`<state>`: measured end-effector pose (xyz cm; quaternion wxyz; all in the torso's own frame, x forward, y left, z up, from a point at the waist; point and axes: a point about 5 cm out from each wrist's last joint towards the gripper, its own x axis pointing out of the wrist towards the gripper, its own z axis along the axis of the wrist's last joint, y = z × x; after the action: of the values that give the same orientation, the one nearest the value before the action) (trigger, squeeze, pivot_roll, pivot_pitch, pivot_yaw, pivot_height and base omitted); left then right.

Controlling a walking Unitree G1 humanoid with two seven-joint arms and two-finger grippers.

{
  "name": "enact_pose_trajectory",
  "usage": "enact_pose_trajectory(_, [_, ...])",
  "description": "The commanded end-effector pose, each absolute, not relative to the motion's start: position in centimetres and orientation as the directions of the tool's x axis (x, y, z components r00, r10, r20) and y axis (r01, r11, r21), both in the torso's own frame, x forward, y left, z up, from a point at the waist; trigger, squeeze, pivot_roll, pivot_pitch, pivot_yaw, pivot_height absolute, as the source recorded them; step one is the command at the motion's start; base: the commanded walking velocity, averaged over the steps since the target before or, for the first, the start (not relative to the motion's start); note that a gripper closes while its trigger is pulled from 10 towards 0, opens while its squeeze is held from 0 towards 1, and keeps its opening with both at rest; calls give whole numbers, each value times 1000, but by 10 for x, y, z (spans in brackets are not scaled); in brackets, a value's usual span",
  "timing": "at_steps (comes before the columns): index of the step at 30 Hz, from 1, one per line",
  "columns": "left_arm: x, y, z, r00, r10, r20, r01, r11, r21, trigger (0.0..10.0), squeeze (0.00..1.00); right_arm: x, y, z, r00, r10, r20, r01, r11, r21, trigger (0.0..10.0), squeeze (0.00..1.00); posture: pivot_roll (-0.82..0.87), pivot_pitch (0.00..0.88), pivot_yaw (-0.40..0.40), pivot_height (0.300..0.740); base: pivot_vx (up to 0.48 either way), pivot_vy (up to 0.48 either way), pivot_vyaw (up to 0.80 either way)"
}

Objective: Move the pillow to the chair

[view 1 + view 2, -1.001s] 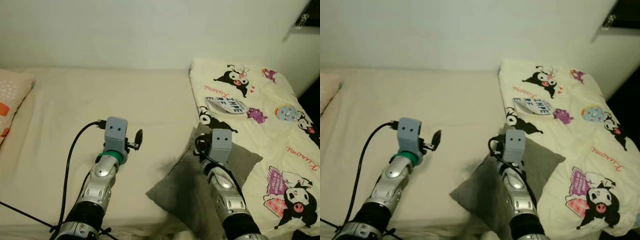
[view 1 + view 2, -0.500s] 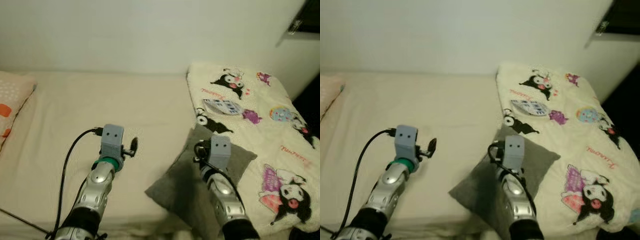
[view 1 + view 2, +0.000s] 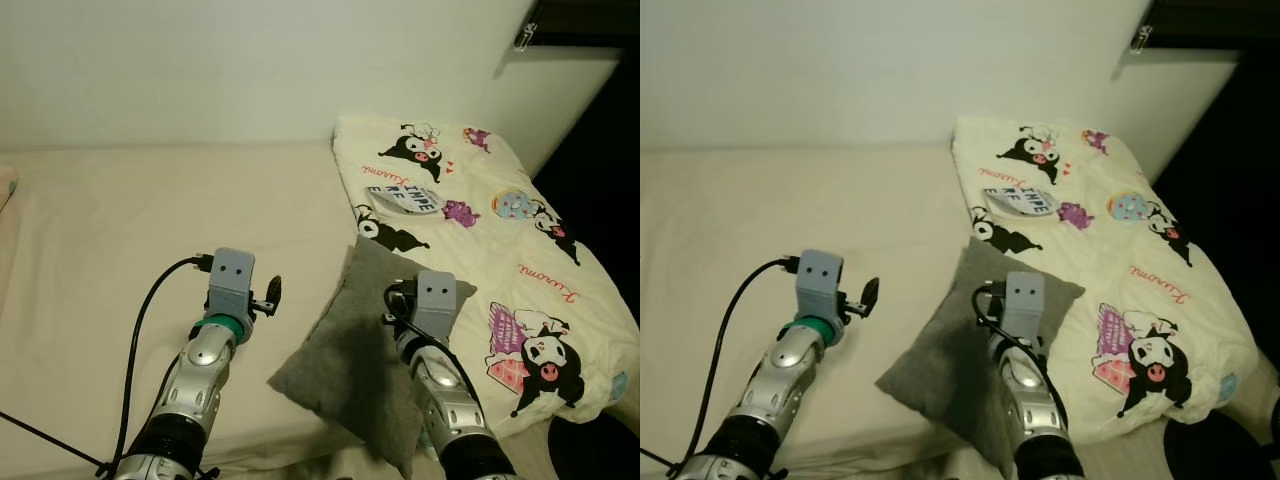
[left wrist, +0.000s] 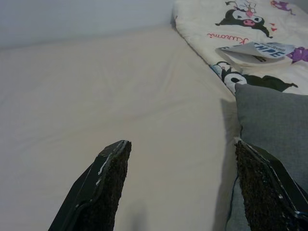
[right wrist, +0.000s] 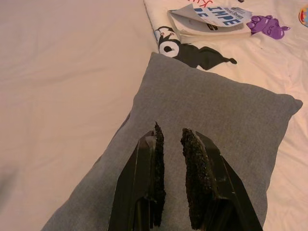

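Note:
The grey pillow [image 3: 345, 345] lies tilted on the cream bed near its front edge, its far corner touching the cartoon-print blanket [image 3: 520, 230]. My right gripper [image 5: 170, 137] is over the middle of the pillow [image 5: 207, 110], its black fingers drawn nearly together and hovering above the grey fabric. In the eye views its wrist box [image 3: 435, 300] covers the fingers. My left gripper [image 4: 180, 149] is open wide well above the bare sheet, with the pillow's edge [image 4: 274, 120] beside one finger [image 4: 262, 178] and nothing between the fingers.
A booklet [image 3: 403, 197] lies on the blanket beyond the pillow. The bed sheet [image 3: 130, 220] stretches back to the white wall [image 3: 250, 60]. Right of the bed a dark gap [image 3: 610, 130] drops to the floor.
The whole view has swung to the right: the pink pillow at the far left has left the picture and more of the dark gap shows. Both arms have moved to the right relative to the grey pillow.

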<state>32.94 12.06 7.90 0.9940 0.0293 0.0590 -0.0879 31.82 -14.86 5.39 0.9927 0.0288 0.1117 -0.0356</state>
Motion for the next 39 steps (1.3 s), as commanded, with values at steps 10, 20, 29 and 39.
enact_pose_trajectory(10, [328,117,77,979,-148,-141,153,988,27,10000,0,317,-153,51,970,-69,-231,81,996,45,10000,0,-55,0,-5,740,0,-224,0])
enact_pose_trajectory(20, [330,121,77,980,-138,-143,143,989,23,10000,0,316,-151,51,971,-60,-232,72,996,45,10000,0,-53,0,-14,740,0,-385,0])
enact_pose_trajectory(29, [328,123,76,981,-123,-147,127,992,16,10000,0,317,-150,51,971,-49,-235,60,997,43,10000,0,-48,0,-23,740,0,-384,0])
enact_pose_trajectory(39, [330,126,78,982,-108,-155,89,988,-125,10000,0,317,-150,50,971,-48,-236,60,997,45,10000,0,-47,4,-23,740,0,250,0])
